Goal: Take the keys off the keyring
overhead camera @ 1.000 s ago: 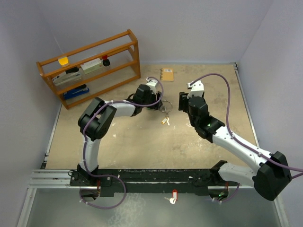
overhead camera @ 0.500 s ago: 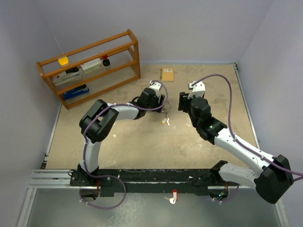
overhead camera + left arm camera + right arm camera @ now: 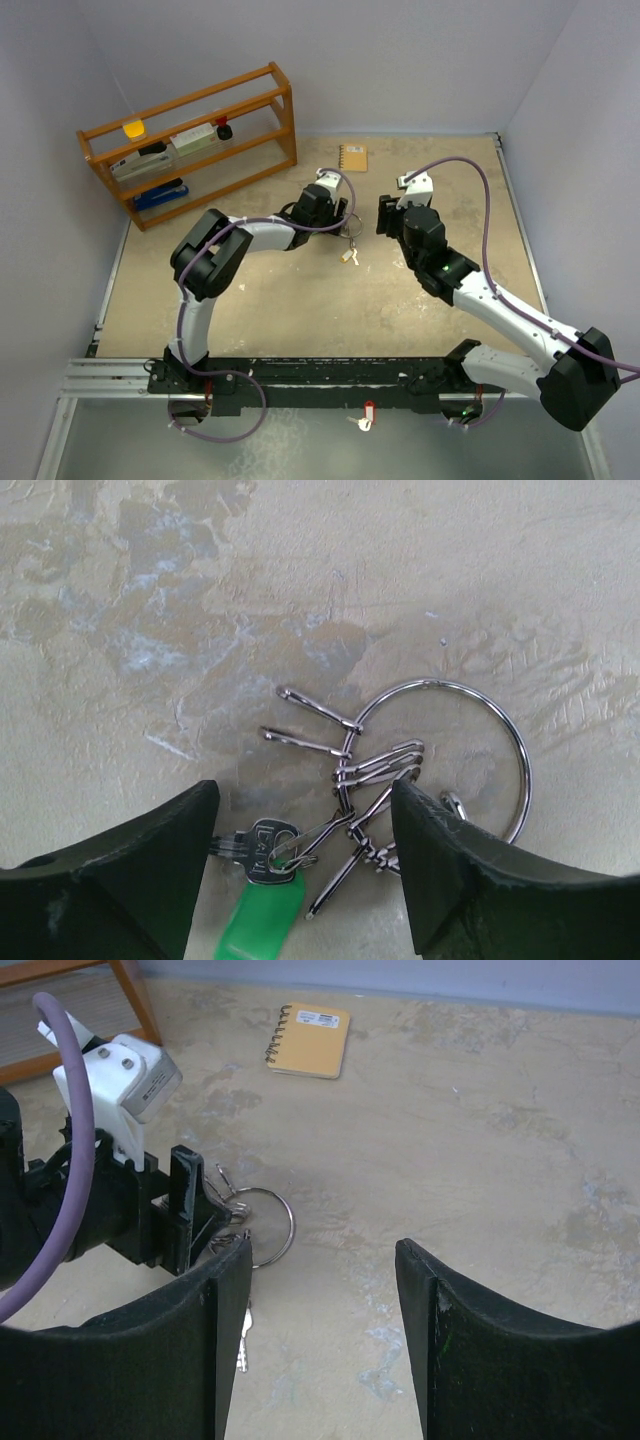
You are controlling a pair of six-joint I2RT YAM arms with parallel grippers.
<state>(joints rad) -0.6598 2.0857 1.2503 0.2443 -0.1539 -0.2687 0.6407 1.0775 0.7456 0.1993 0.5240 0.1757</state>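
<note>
At the far left of the table (image 3: 300, 300), an orange wooden shelf (image 3: 190, 140) is set against the wall. The left gripper (image 3: 341, 223) is lowered close to the table near its middle. Its fingers (image 3: 110, 880) are held apart, and nothing is clamped between them. The keyring (image 3: 440, 755) is laid flat on the table, partly between those fingers and partly just beyond them. It is made up of one large silver ring with several thin wire loops hooked to it. The keys (image 3: 262, 915) are found at the near end of the cluster, only one of them between the fingers. A bright green head and a plain metal head are seen, both hung on loops. A tan notebook (image 3: 353, 158) is placed farther back. To the right, the right gripper (image 3: 385, 215) is held above the table, near the keyring but apart from it. Its fingers (image 3: 520, 1360) are spread, and nothing is gripped.
</note>
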